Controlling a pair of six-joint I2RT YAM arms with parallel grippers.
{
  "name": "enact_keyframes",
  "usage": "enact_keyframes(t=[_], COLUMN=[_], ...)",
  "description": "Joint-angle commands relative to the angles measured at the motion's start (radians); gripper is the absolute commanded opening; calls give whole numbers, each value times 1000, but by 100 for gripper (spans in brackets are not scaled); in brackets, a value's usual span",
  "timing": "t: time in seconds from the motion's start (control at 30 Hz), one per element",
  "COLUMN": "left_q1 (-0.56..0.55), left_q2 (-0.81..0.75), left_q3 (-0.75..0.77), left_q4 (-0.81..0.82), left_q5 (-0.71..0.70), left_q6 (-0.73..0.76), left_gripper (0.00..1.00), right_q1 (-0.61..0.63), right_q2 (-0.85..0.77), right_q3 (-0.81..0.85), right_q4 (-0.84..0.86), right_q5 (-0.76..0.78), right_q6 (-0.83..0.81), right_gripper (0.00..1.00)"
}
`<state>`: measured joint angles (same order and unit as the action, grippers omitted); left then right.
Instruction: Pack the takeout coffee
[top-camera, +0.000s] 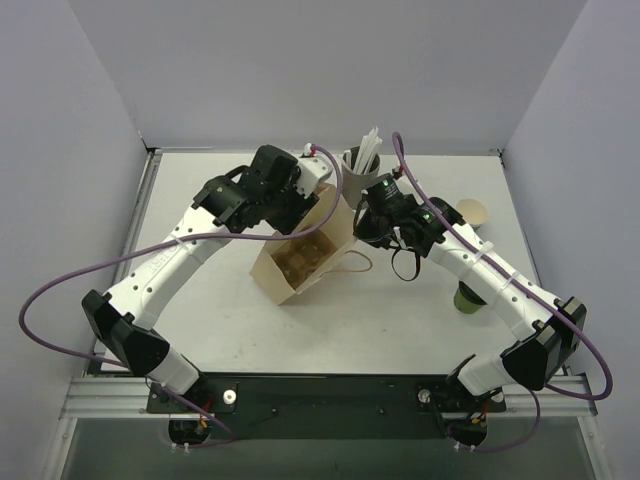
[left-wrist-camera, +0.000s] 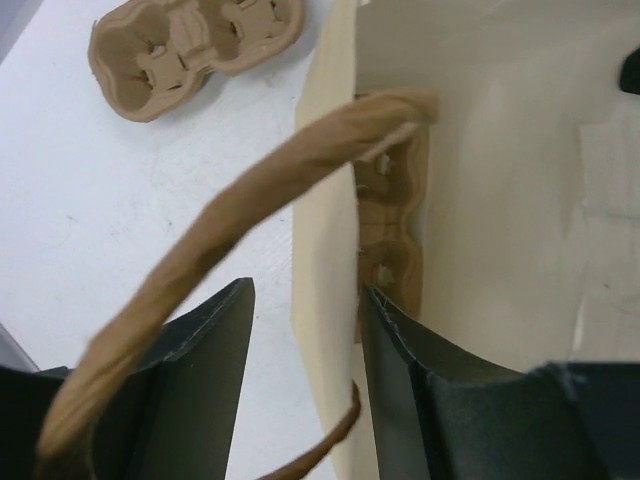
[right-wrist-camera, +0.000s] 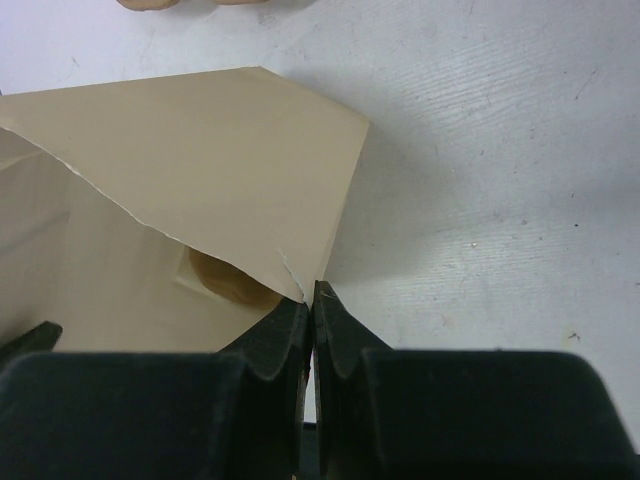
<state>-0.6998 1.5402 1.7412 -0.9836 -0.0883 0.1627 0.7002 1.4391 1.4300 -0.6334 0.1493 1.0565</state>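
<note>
**A:** Where is the cup to be found?

**B:** The cup (top-camera: 465, 298) is seen on the table (top-camera: 420, 330), far to the right. It is half hidden under the right arm (top-camera: 505, 292) and well apart from the bag. Nothing is gripped around it. Whether its lid is on cannot be told from above.

**A:** And the bag?

**B:** The bag (top-camera: 275, 282) is stood mid-table, mouth up. A carrier (top-camera: 300, 258) is seated in its bottom, presumably so that the cup can be dropped into a well and held upright. A second carrier (left-wrist-camera: 190, 50) lies on the table beside it.

**A:** How is the bag being held?

**B:** Its right-hand rim is pinched at a corner by the right gripper (right-wrist-camera: 313, 310), whose jaws are closed flat on the paper. That side is judged to be pulled outward so the mouth cannot fold shut.

**A:** And on the other side?

**B:** The opposite wall is straddled by the left gripper (left-wrist-camera: 305, 290), with one finger outside and one inside. The jaws are set moderately apart, and a gap shows between the outer finger and the paper, so nothing is clamped there yet. The handle (left-wrist-camera: 270, 190) is looped across the outer finger. A second pinch is judged to be intended, so that the mouth is spread from both sides.

**A:** What could go wrong?

**B:** The handle could be caught in the jaws along with the wall. The straw cup (top-camera: 360, 160) just behind the bag could also be knocked.

**A:** How far along is the packing?

**B:** It is judged early, since the cup has not yet been fetched.
</note>
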Motion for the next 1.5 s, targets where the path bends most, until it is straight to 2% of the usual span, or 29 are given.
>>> enact_keyframes(t=[0.0, 0.03, 0.07, 0.13, 0.17, 0.23, 0.47, 0.6, 0.63, 0.67, 0.77, 0.87, 1.13, 1.3, 1.33, 1.37, 1.47], left_q1=[-4, -9, -9, -12, -18, -27, -78, -119, -125, -132, -155, -176, -182, -181, -179, -179, -181], left_q2=[1, -5, -20, -37, -52, -64, -135, -195, -206, -218, -242, -295, -388, -385, -388, -388, -397], left_q3=[5, -15, -28, -52, -81, -112, -222, -270, -288, -293, -325, -423, -578, -562, -559, -554, -552], left_q4=[94, 144, 169, 235, 253, 298, 425, 491, 508, 508, 502, 579, 737, 754, 755, 757, 761], left_q5=[-148, -169, -185, -195, -203, -234, -418, -415, -410, -416, -404, -401, -395, -424, -424, -426, -435], left_q6=[50, 54, 54, 67, 72, 106, 179, 210, 215, 224, 265, 305, 337, 402, 415, 458, 567], left_gripper=[55, 51, 40, 35, 20, 0, 0, 0, 0, 0, 0, 0, 0, 0, 0, 0, 0], right_q1=[-4, -4, -2, -2, -2, -1, 5, 1, 1, 1, 2, 4, -2, -8, -11, -14, -65], right_q2=[4, 3, 0, -3, -6, -8, -19, -49, -51, -51, -58, -81, -219, -311, -327, -345, -405], right_q3=[37, 35, 33, 29, 27, 27, -20, -124, -134, -138, -137, -125, -177, -197, -200, -203, -194], right_q4=[-17, -17, -17, -19, -17, -17, 44, 237, 292, 313, 363, 362, 334, 275, 250, 221, 36], right_q5=[10, 10, 12, 12, 12, 10, -22, -135, -142, -186, -208, -212, -203, -166, -153, -80, 37], right_q6=[-35, -36, -42, -49, -53, -62, -79, -125, -131, -136, -153, -158, -142, -119, -110, -104, -70], right_gripper=[0, 0, 0, 0, 0, 0, 0, 0, 4, 16, 41, 56, 75, 72, 68, 65, 64])
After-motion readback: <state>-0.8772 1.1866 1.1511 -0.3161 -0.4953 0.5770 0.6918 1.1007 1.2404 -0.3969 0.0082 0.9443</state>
